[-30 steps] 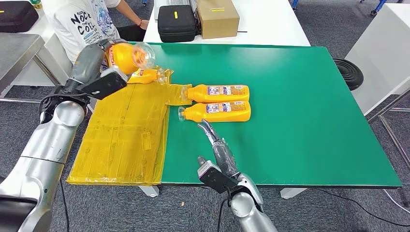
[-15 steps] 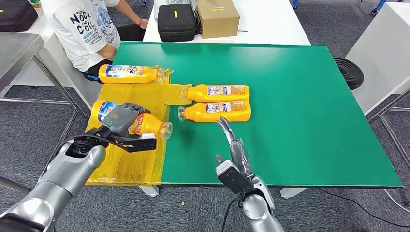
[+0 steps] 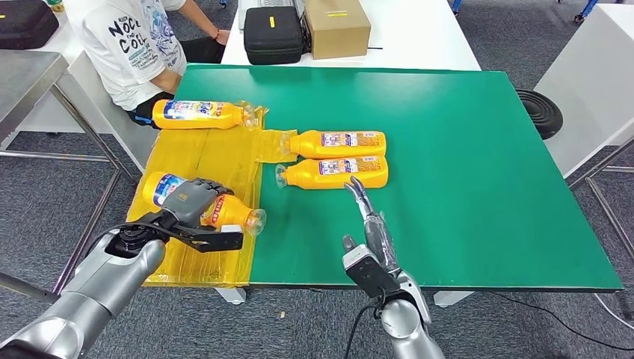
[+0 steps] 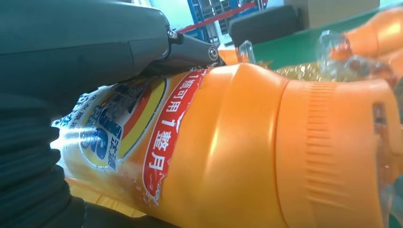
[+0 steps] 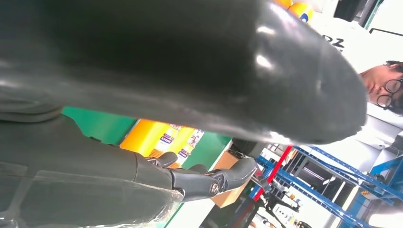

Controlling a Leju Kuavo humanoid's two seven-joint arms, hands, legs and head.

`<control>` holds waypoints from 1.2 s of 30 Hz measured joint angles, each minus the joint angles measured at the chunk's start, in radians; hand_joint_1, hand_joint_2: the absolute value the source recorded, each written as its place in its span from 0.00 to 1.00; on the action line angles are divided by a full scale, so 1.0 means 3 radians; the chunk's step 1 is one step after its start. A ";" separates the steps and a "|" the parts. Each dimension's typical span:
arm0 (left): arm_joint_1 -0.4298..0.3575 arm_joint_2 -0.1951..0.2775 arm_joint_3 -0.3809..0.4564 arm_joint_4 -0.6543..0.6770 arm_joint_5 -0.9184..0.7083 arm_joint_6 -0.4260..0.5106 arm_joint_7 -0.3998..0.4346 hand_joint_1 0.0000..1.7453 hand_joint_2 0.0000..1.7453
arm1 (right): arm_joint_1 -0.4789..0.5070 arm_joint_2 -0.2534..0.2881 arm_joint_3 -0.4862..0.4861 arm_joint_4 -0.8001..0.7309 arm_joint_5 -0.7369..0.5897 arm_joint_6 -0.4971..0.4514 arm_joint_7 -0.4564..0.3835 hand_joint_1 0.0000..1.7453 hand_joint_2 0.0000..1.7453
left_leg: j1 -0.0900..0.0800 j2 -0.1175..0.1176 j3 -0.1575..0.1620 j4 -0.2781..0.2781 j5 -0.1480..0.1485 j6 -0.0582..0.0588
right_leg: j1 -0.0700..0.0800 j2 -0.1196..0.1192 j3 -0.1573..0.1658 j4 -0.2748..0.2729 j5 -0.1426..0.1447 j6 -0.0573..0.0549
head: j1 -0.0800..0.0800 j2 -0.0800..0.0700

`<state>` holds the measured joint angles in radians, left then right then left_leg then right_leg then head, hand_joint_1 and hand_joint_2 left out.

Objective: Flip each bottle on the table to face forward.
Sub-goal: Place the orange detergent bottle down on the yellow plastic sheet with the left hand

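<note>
Four orange bottles are counted. Nearest, one bottle (image 3: 224, 211) is gripped by the left hand (image 3: 191, 200) over the yellow sheet (image 3: 202, 161), its clear cap toward the green table (image 3: 463, 164). The right hand (image 3: 371, 224) is held spread, fingers extended, just before two bottles (image 3: 336, 173) lying side by side. Farthest, a fourth bottle (image 3: 198, 114) is seen beside a seated person (image 3: 134, 45).

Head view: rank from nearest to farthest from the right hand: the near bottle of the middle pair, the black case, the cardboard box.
From the right hand:
1. Near orange plastic bottle of the middle pair, lying on the green table just beyond the fingertips.
2. Brown cardboard box, on the white table behind.
3. Black zip case, beside the box, to the left; slightly farther.
</note>
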<state>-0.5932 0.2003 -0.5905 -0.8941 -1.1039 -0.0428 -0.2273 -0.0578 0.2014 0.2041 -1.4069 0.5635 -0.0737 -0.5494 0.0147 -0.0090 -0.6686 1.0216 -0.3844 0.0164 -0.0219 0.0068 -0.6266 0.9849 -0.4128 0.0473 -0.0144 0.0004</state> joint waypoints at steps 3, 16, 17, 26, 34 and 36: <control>-0.0056 0.0004 0.0000 0.0063 -0.0053 -0.0091 0.0007 1.00 1.00 | 0.0000 0.0000 -0.0004 0.0001 -0.0002 0.0006 -0.0005 0.00 0.00 | 0.0001 0.0000 0.0000 0.0000 0.0000 0.0000 | 0.0001 0.0000 0.0000 0.0000 0.0000 0.0000 | 0.0000 0.0000; -0.0294 0.0018 -0.0020 0.0288 -0.0145 -0.0175 0.0045 1.00 1.00 | -0.0001 0.0001 -0.0011 0.0002 -0.0017 0.0009 -0.0014 0.00 0.00 | 0.0001 0.0000 -0.0001 0.0000 0.0000 0.0000 | 0.0001 0.0000 0.0000 0.0000 0.0000 0.0000 | 0.0000 0.0000; -0.0333 0.0018 -0.0025 0.0326 -0.0154 -0.0189 0.0053 1.00 1.00 | -0.0001 0.0001 -0.0012 0.0003 -0.0020 0.0009 -0.0015 0.00 0.00 | 0.0001 0.0000 -0.0001 0.0000 0.0000 0.0000 | 0.0001 0.0000 0.0000 0.0001 0.0000 0.0000 | 0.0000 0.0000; -0.0587 0.0011 -0.0058 0.0723 -0.0031 -0.0345 -0.0061 1.00 1.00 | -0.0003 0.0002 -0.0014 0.0032 -0.0037 0.0012 -0.0025 0.00 0.00 | 0.0001 0.0000 0.0000 0.0000 0.0001 -0.0001 | 0.0001 0.0000 0.0000 0.0001 0.0000 0.0000 | 0.0000 0.0000; -0.0604 0.0018 -0.0066 0.0981 0.0077 -0.0398 -0.0176 1.00 1.00 | -0.0041 0.0005 -0.0013 0.0133 -0.0066 0.0003 -0.0074 0.00 0.00 | 0.0001 -0.0001 -0.0001 0.0000 0.0001 -0.0001 | 0.0001 -0.0001 0.0000 0.0001 0.0000 0.0000 | 0.0000 0.0000; -0.0606 0.0017 -0.0066 0.1031 0.0110 -0.0447 -0.0204 1.00 1.00 | -0.0041 0.0005 -0.0012 0.0157 -0.0079 -0.0007 -0.0081 0.00 0.00 | 0.0001 0.0000 -0.0001 0.0000 0.0001 -0.0001 | 0.0001 0.0000 0.0000 0.0001 0.0000 0.0000 | 0.0000 0.0000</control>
<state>-0.7751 0.2055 -0.6104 -0.5848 -1.0708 -0.1767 -0.2886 -0.0702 0.2029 0.2005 -1.3599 0.5397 -0.0758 -0.5738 0.0149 -0.0091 -0.6688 1.0216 -0.3841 0.0162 -0.0217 0.0068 -0.6266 0.9852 -0.4129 0.0472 -0.0144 0.0004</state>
